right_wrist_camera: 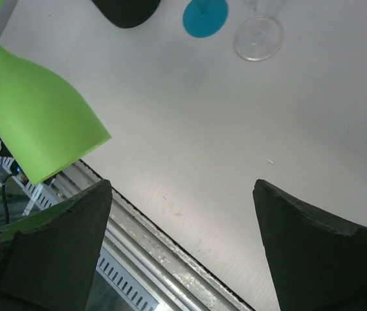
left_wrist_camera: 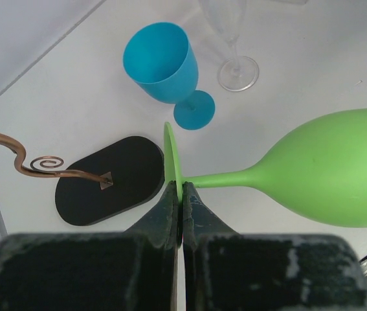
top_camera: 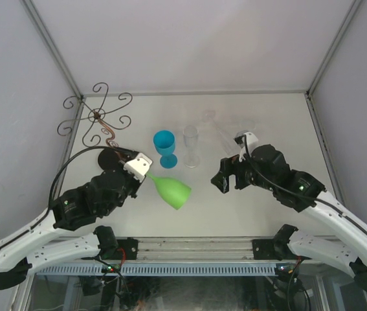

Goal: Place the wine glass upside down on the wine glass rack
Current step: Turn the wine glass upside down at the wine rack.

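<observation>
A green wine glass [top_camera: 172, 191] hangs sideways above the table, bowl pointing right. My left gripper [top_camera: 145, 170] is shut on the rim of its foot [left_wrist_camera: 172, 162]; the stem and bowl [left_wrist_camera: 329, 168] stretch to the right in the left wrist view. The bowl also shows in the right wrist view [right_wrist_camera: 37, 123]. The wine glass rack [top_camera: 99, 120] stands at the far left, dark scroll arms on a coppery stem [left_wrist_camera: 15, 155] over a black oval base [left_wrist_camera: 109, 178]. My right gripper [top_camera: 228, 176] is open and empty, right of the green glass [right_wrist_camera: 182, 214].
A blue goblet [top_camera: 165, 148] and a clear flute [top_camera: 191, 146] stand upright mid-table. More clear glassware [top_camera: 225, 126] lies behind my right arm. The table's metal front rail [right_wrist_camera: 157, 246] runs just below my right gripper. Enclosure walls close the left, right and back.
</observation>
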{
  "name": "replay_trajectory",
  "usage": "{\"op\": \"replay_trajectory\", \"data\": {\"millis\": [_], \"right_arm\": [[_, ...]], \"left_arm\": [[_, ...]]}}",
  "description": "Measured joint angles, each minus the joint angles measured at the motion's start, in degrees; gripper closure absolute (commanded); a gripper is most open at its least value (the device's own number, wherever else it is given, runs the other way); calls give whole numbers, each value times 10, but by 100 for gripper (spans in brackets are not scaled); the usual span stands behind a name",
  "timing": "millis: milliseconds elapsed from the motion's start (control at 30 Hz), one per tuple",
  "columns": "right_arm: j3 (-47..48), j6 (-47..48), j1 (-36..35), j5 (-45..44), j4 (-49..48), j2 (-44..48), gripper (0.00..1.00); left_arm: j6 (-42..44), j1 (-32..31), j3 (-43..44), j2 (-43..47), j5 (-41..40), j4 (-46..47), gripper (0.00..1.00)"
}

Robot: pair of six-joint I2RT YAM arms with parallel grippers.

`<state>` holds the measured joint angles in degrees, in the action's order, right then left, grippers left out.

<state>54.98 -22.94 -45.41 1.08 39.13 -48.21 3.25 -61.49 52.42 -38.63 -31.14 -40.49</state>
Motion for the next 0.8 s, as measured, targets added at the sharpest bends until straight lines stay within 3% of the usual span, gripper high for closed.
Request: {"op": "replay_trajectory", "data": {"millis": [233,300,500,800], "right_arm": [[30,1,-66,18,-44,-89,15],[38,1,-81,19,-61,-107,6],[72,0,-95,28,-101,-162,0],[103,-38,-83,-65,-53,-187,0]], "left_arm": [[9,0,0,-16,14,0,100],[9,0,0,-21,17,0,100],[9,0,0,-30,20,1,100],[-8,0,4,-35,7,-3,100]]}}
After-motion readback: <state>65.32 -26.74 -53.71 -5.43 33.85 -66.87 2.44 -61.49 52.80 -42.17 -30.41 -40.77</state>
